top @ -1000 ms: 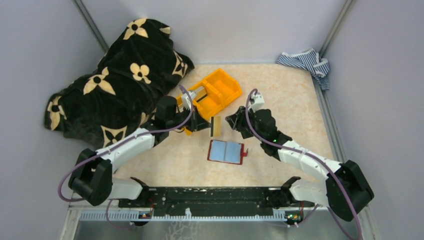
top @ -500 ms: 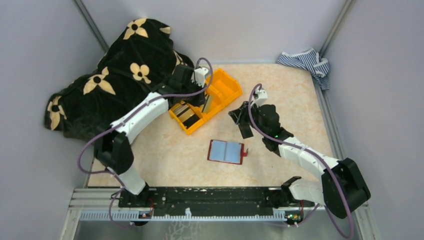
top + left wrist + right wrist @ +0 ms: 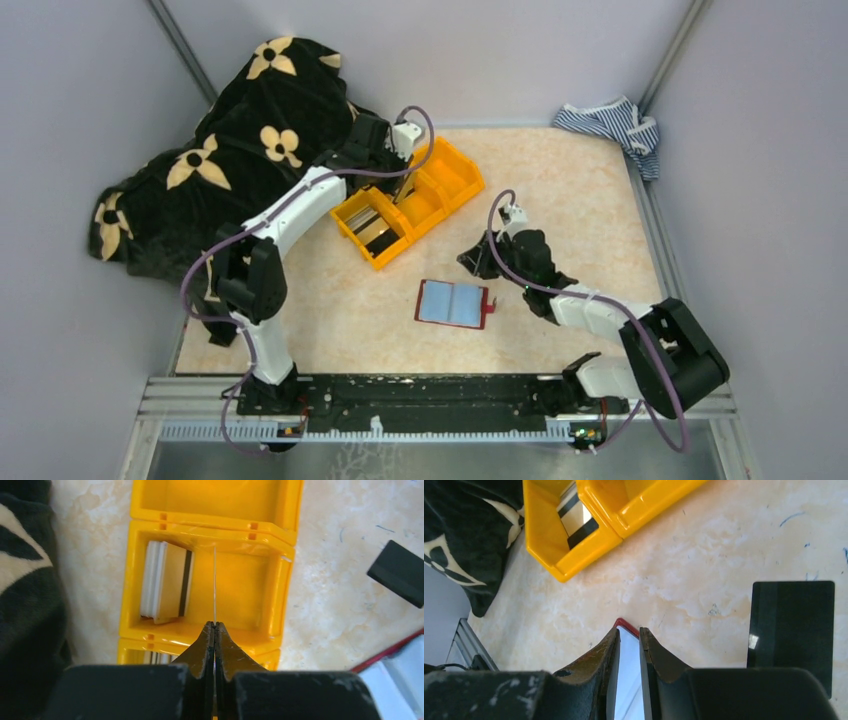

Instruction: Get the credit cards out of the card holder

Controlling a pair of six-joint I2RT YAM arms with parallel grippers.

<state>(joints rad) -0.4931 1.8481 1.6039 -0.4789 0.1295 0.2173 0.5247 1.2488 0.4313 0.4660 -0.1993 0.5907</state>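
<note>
The card holder [image 3: 455, 303] lies open and flat on the bench [image 3: 590, 210], blue side up, between my two arms. From above I see no card poking out of its pockets. It is too small in that view for me to be sure. I think it is empty, or nearly so.

One black card [image 3: 791, 630] lies flat on the bench near the holder, all by itself. More cards [image 3: 167, 586] stand on edge in the middle box of the orange bin [image 3: 282, 600], leaning on one wall. The end box nearest my arms has cards in it too. I see nothing in the far box.

My left end effector [image 3: 214, 626] is squeezed tight on one thin card [image 3: 214, 580]. I see that card from its edge, like a thin line. It hangs over the middle box, apart from the leaning cards. It is not let go yet.

My right end effector [image 3: 629, 639] hovers over the bench just behind the holder. Its fingers are a little apart, and nothing is between them.

So I think most of the job is done. What is left is to drop the held card into the bin. Maybe the black card should go there too. I should also check the pockets for a hidden card.
</note>
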